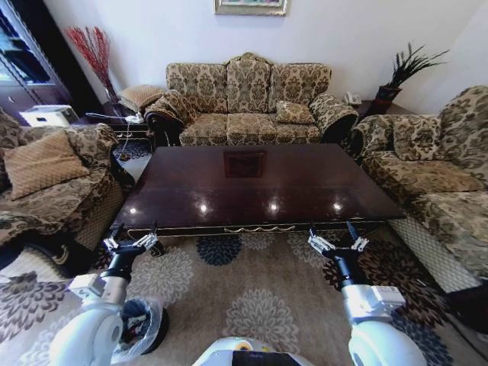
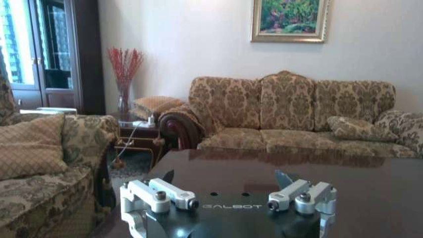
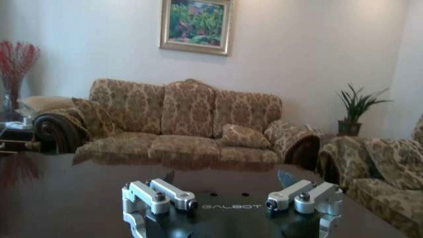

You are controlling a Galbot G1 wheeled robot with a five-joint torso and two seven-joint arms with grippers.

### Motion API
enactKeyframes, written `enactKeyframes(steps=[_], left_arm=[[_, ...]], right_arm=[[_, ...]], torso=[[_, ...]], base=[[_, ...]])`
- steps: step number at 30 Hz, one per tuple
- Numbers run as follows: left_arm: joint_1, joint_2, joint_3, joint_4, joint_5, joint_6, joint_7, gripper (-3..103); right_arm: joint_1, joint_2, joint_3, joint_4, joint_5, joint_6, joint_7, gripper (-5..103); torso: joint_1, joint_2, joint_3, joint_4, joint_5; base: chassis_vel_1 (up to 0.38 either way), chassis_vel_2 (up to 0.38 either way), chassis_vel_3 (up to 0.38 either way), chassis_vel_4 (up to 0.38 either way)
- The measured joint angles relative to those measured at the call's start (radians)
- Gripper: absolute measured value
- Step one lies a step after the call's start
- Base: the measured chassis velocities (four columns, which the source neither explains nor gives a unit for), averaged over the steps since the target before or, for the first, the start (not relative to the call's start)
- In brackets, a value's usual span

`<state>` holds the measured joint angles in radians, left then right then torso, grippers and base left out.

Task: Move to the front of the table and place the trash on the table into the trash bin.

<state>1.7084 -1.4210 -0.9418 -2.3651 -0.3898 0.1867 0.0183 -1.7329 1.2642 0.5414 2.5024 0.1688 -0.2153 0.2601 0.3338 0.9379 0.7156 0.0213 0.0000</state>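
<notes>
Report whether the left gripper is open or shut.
Open. The left gripper has its fingers spread wide apart with nothing between them, held at the near edge of the table.

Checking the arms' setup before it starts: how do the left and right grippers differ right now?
The left gripper hovers by the table's front left corner, beyond the trash bin; the right gripper hovers near the front right corner, over bare carpet. Shared: both open, empty, pointing at the table's front edge.
</notes>
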Motion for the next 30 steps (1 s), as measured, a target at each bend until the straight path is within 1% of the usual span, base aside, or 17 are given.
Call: enactKeyframes(steps=[3,4,5,7,8,10,30], left_arm=[[-0.004,-0.006,0.0,-0.008,-0.004,0.007,0.0,100],[-0.006,-0.006,0.0,-0.008,-0.005,0.009,-0.001,100],[-0.006,-0.006,0.0,-0.008,-0.005,0.009,-0.001,100],[-0.013,-0.006,0.002,-0.004,-0.007,0.01,-0.001,100],[-0.013,-0.006,0.002,-0.004,-0.007,0.01,-0.001,100],[-0.021,-0.008,0.006,0.002,-0.006,0.011,-0.003,100],[-0.027,-0.01,0.01,0.006,-0.002,0.017,-0.006,100]], right_arm=[[-0.013,-0.024,0.048,0.0,0.047,-0.018,0.009,100],[-0.019,-0.033,0.087,-0.001,0.075,-0.019,-0.001,100],[-0.019,-0.033,0.087,-0.001,0.075,-0.019,-0.001,100],[-0.028,-0.053,0.169,-0.001,0.131,-0.016,-0.037,100],[-0.028,-0.053,0.169,-0.001,0.131,-0.016,-0.037,100],[-0.031,-0.062,0.208,-0.001,0.157,-0.005,-0.059,100],[-0.032,-0.064,0.217,-0.002,0.163,0.004,-0.068,100]], torso=[[0.0,0.0,0.0,0.0001,0.0001],[0.0,0.0,0.0,0.0,0.0001],[0.0,0.0,0.0,0.0,0.0001],[0.0,0.0,0.0,0.0,0.0002],[0.0,0.0,0.0,0.0,0.0002],[0.0,0.0,0.0,0.0,0.0],[0.0,0.0,0.0,0.0,0.0]], base=[[0.0,0.0,0.0,0.0],[0.0,0.0,0.0,0.0],[0.0,0.0,0.0,0.0],[0.0,0.0,0.0,0.0],[0.0,0.0,0.0,0.0],[0.0,0.0,0.0,0.0],[0.0,0.0,0.0,0.0]])
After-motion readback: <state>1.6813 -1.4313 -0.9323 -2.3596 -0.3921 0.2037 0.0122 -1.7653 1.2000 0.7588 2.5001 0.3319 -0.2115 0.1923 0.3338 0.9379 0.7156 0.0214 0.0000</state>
